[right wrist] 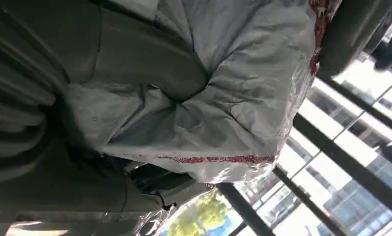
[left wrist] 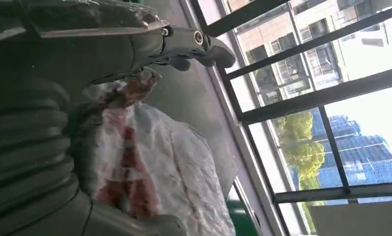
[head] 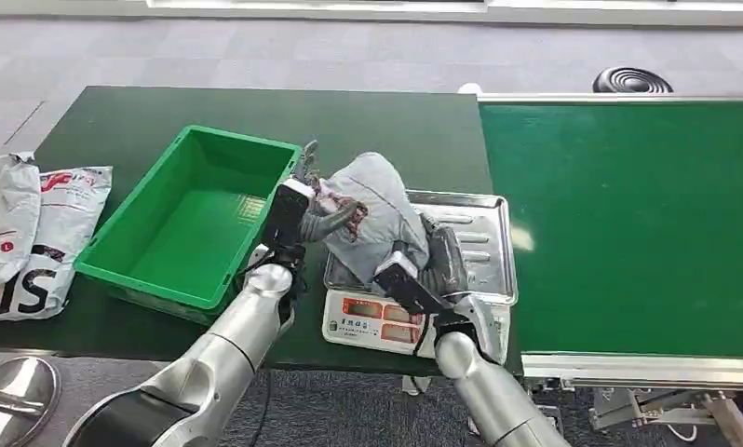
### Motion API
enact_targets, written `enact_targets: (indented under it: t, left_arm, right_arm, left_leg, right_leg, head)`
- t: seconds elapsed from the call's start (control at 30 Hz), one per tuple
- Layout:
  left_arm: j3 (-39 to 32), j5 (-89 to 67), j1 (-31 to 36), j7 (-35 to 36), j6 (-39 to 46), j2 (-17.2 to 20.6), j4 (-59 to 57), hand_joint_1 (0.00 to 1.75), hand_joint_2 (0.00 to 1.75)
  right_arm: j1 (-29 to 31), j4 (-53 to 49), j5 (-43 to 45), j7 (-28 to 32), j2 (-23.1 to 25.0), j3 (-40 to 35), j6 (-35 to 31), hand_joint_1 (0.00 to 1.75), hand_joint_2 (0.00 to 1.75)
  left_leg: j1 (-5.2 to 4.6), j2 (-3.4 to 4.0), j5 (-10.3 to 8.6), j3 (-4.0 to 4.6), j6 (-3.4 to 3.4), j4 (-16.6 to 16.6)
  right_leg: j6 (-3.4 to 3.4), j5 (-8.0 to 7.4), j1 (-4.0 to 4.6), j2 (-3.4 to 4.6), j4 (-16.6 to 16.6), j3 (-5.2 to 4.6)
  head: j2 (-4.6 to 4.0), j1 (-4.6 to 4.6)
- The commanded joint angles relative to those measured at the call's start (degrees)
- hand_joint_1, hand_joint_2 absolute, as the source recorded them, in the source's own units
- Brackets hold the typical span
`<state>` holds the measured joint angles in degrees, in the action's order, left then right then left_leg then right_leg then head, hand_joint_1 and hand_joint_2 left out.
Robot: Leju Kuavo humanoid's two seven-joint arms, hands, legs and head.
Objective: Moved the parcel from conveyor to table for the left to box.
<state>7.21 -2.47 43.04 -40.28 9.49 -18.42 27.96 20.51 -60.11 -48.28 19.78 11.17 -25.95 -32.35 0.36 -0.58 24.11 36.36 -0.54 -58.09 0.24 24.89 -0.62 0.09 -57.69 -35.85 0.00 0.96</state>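
The parcel [head: 372, 209] is a soft grey plastic mailer with red print, and it is held up between the two hands just above the steel tray of the scale [head: 484, 233]. It looks light and limp: the film is creased and bunched where it is squeezed, so I judge that it will sag and fold, and the smooth plastic may slide if the hold is weak. The left hand [head: 317, 209] rests open against the parcel's left edge, as its wrist view also shows [left wrist: 135, 98]. The right hand [head: 438, 261] is wrapped on the opposite side of the parcel, with the film crumpled inside its grip [right wrist: 194, 98]. A good place to hold is a thick fold near the edge, not the flat middle. Just to the left of the left hand stands the open green bin [head: 154, 270] on the dark green tabletop [head: 386, 121]; to the left of the bin lie other mailer bags [head: 33, 233]. On the far side of the right hand runs the green conveyor [head: 628, 223]. Windows with buildings outside show behind the parcel in the wrist views.
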Motion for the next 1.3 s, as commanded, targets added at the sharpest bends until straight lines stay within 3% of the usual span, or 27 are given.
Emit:
enact_targets:
  t: [0.03,0.53,0.73,0.83,1.0,1.03,1.13,1.3]
  left_arm:
    - [-2.24,-1.03,0.95,0.28,-0.64,1.35,-1.33,0.0,1.75]
    - [-1.96,-1.43,1.47,0.28,-1.09,0.94,-2.15,0.0,1.75]
    - [-0.08,-5.17,1.98,0.28,-0.82,0.46,-3.99,0.0,1.75]
    - [1.9,-7.63,2.45,0.28,-2.39,0.27,-6.27,0.0,1.75]
    - [9.95,-16.47,2.27,0.29,-7.44,-0.24,-10.36,0.0,1.75]
    - [10.96,-17.62,2.19,0.62,-7.44,-0.69,-10.68,0.0,1.75]
    - [16.48,-21.77,2.24,3.64,-9.55,-1.58,-11.34,0.0,1.75]
    - [27.1,-22.82,2.51,7.34,-13.49,-1.58,-11.55,0.0,1.75]
  right_arm:
    - [-6.63,-12.18,-2.12,-3.9,-0.71,-5.87,-2.24,0.0,1.75]
    - [-7.26,-15.35,-1.59,-4.92,-1.0,-3.84,-2.1,0.0,1.75]
    - [-8.44,-23.79,7.77,-3.36,-0.57,9.03,3.38,0.0,1.75]
    - [-4.55,-18.17,12.31,-0.22,-0.95,17.65,4.86,0.0,1.75]
    - [1.41,-2.11,25.69,10.18,-2.92,27.04,9.89,0.0,1.75]
    - [2.63,0.15,26.72,11.15,-2.91,27.84,10.3,0.0,1.75]
    - [7.4,9.73,35.74,13.44,-2.8,30.09,21.26,0.0,1.75]
    - [13.92,23.21,40.76,15.28,-4.05,33.23,27.36,0.0,1.75]
  left_leg:
    - [0.02,0.17,0.19,-0.39,-0.04,0.09]
    - [0.02,0.11,0.09,-0.19,-0.06,0.06]
    - [0.0,-0.04,0.13,-0.32,-0.04,0.06]
    - [-0.01,-0.05,0.05,-0.16,-0.03,0.03]
    - [-0.01,-0.07,0.03,-0.38,-0.02,0.12]
    - [-0.01,-0.03,0.03,-0.27,-0.03,0.06]
    - [-0.04,0.01,0.04,-0.34,-0.01,0.04]
    - [-0.03,0.08,0.06,-0.31,-0.03,0.01]
  right_leg:
    - [-0.03,0.12,0.04,0.11,0.11,0.36]
    - [-0.07,0.07,0.01,0.05,0.07,0.15]
    - [-0.05,0.16,0.0,-0.11,0.08,0.33]
    - [-0.03,0.08,-0.02,-0.11,0.05,0.17]
    - [-0.01,0.04,-0.01,-0.15,0.22,0.44]
    - [0.0,0.01,-0.02,-0.09,0.17,0.31]
    - [0.06,-0.03,-0.03,-0.07,0.18,0.39]
    - [0.03,-0.07,-0.03,0.04,0.14,0.31]
  head:
    - [0.0,0.0]
    - [0.0,0.0]
    - [0.0,0.0]
    - [0.0,0.0]
    - [0.0,0.0]
    - [0.0,0.0]
    - [0.0,0.0]
    - [0.0,0.0]
